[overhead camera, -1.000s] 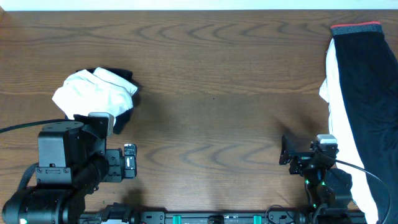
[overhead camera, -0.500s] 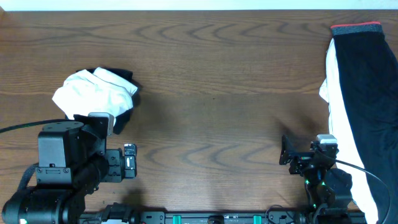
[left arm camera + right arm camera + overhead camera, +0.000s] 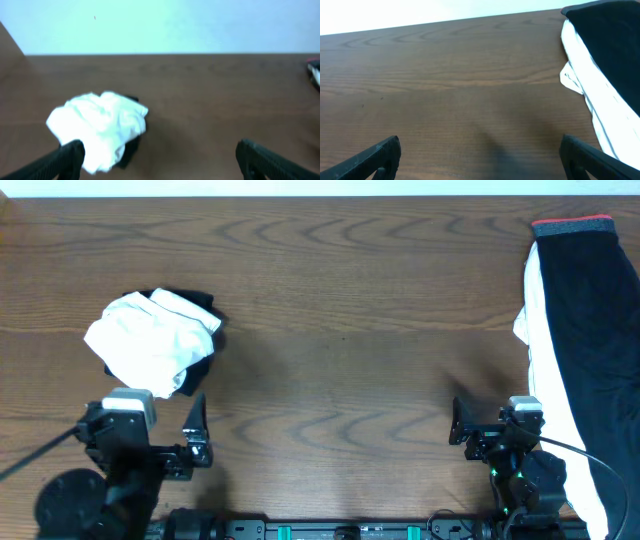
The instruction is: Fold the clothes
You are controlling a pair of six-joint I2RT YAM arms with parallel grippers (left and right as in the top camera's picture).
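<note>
Overhead view: what is laid on the table [image 3: 340, 330], largest first? (first speaker)

A long dark garment [image 3: 590, 360] is spread down the right edge of the frame, with a white layer showing along its left side and a red band at its top end. Its long axis runs from the top of the frame to the bottom. A crumpled bundle [image 3: 150, 340] of white cloth over black is seen at centre left, well apart from it. (second speaker)

How are the tools placed against these? (first speaker)

The left gripper [image 3: 143, 425] is set at lower left, with the bundle near it and straight up-frame; in the left wrist view the bundle is met just past the left-hand finger. The right gripper [image 3: 500, 425] is set at lower right, with the dark garment just beside it to the right. (second speaker)

Is anything held? (first speaker)

Nothing is held; both sets of jaws are spread wide over bare wood. The bundle is judged best reached by the left arm and the dark garment by the right, since each lies nearer that side. (second speaker)
</note>
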